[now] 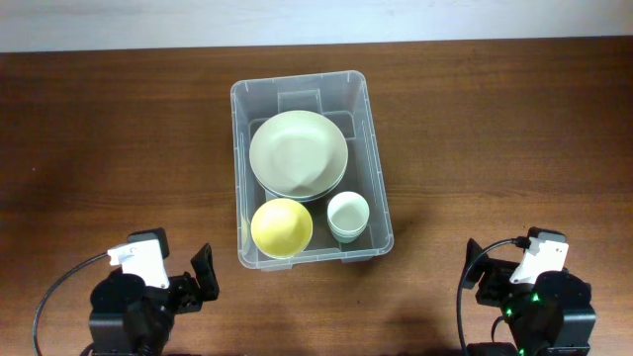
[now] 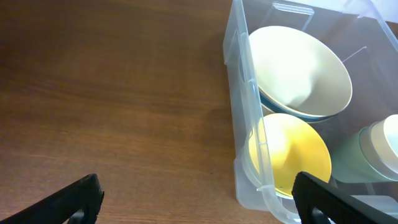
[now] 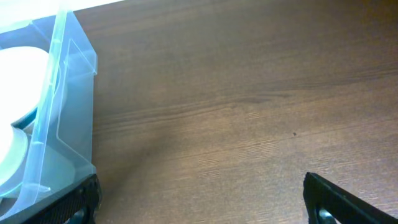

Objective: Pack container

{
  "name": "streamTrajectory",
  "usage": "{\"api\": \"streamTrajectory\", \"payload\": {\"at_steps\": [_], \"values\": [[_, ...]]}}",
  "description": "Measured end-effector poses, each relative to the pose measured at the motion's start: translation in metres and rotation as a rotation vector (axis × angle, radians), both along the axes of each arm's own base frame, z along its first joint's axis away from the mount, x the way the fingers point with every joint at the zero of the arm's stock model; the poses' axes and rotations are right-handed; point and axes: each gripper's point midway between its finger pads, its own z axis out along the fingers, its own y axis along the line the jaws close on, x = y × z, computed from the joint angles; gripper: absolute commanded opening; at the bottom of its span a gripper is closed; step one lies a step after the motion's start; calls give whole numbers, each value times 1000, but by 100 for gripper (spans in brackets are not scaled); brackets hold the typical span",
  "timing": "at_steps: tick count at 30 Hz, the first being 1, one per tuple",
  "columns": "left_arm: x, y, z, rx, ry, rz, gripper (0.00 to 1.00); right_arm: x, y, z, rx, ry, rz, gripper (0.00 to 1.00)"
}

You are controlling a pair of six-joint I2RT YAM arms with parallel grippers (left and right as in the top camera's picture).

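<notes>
The clear plastic container (image 1: 376, 168) stands in the middle of the wooden table. Inside it lie a large pale green bowl (image 1: 297, 150) stacked on another, a yellow bowl (image 1: 282, 226) and a small pale green cup (image 1: 348, 215). My left gripper (image 1: 188, 282) is open and empty, below and left of the container. My right gripper (image 1: 485, 269) is open and empty, below and right of it. The left wrist view shows the container's near corner (image 2: 249, 180), the large bowl (image 2: 298, 68) and the yellow bowl (image 2: 292, 155). The right wrist view shows the container's corner (image 3: 68, 99).
A white wall or edge strip runs along the table's far side (image 1: 316, 20). Bare brown wood (image 1: 119, 138) lies to both sides of the container.
</notes>
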Motion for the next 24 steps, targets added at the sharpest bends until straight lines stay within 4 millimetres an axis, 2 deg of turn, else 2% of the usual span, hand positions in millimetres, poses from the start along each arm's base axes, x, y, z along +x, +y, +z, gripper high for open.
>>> {"api": "streamTrajectory", "payload": {"at_steps": [11, 15, 18, 21, 23, 24], "values": [[0, 0, 0, -1, 2, -1, 99, -3, 0, -4, 0, 17, 1, 99], [0, 0, -1, 0, 3, -1, 99, -10, 3, 2, -1, -66, 19, 99], [-1, 0, -1, 0, 4, -1, 99, -14, 6, -6, 0, -142, 34, 99], [-1, 0, -1, 0, 4, -1, 99, 0, 8, -5, 1, -246, 43, 99], [-1, 0, -2, 0, 7, -1, 99, 21, 12, 8, -19, -373, 76, 99], [-1, 0, -1, 0, 6, -1, 100, 26, 13, 10, -22, -403, 85, 99]]}}
